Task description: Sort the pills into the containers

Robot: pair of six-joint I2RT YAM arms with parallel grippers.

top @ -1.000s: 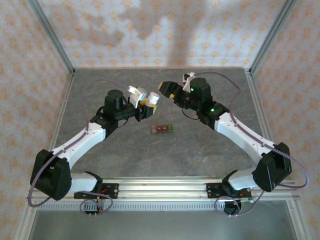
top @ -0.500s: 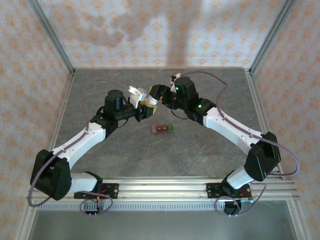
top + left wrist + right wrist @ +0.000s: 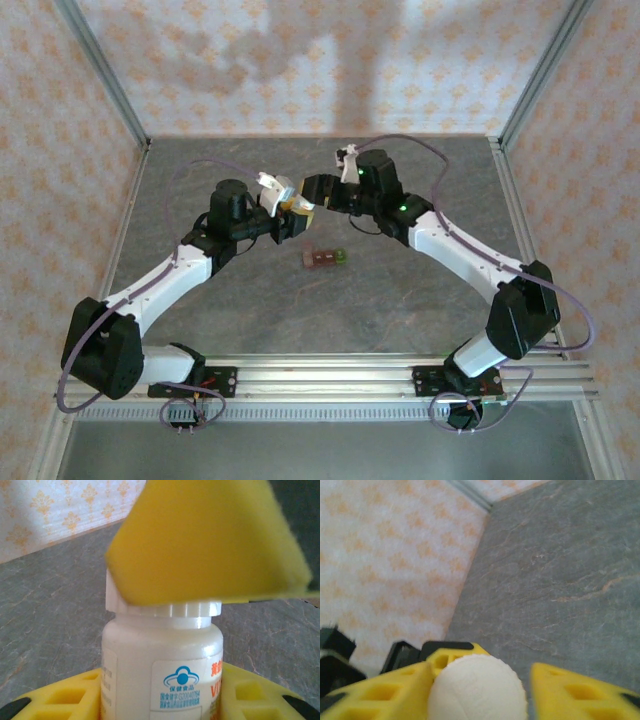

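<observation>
Above the middle of the table (image 3: 400, 310), the left gripper (image 3: 288, 208) is clamped on a bottle (image 3: 160, 665). The right gripper (image 3: 312, 192) faces it head-on, its yellow fingers (image 3: 395, 695) open on either side of the white cap (image 3: 477, 687). From overhead the bottle is nearly lost between the two. At the left wrist, one yellow pad covers most of the cap, and the label runs off the frame. The containers (image 3: 325, 257) lie on the table nearby, apart from both grippers, too small to see inside.
</observation>
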